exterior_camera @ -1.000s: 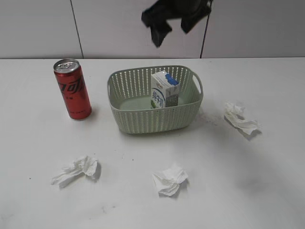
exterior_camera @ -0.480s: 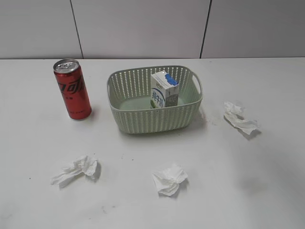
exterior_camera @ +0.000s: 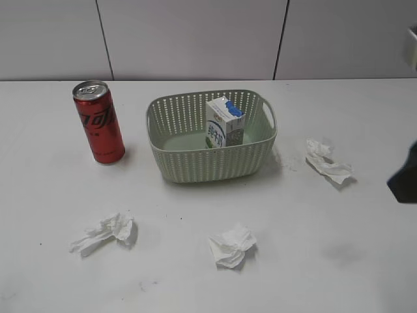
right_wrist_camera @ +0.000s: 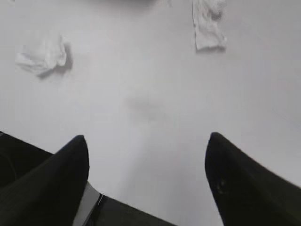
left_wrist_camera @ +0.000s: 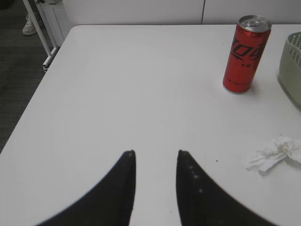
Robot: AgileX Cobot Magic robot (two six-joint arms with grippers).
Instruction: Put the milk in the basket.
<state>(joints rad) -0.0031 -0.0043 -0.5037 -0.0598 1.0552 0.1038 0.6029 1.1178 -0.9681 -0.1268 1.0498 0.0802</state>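
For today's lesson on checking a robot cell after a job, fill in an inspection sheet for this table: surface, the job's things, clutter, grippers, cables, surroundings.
Surface: white table, a few faint smudges and dark specks.
Job's things: the milk stands upright inside the basket; neither gripper touches it.
Clutter: red can upright, left of the basket and apart from it; three crumpled tissues, front left, front middle, right.
Grippers: left gripper open over bare table, holding nothing; right gripper open wide, empty, above the table near the right edge.
Cables: nothing seen.
Surroundings: grey panelled wall behind; dark floor and a white metal frame past the table's left end.
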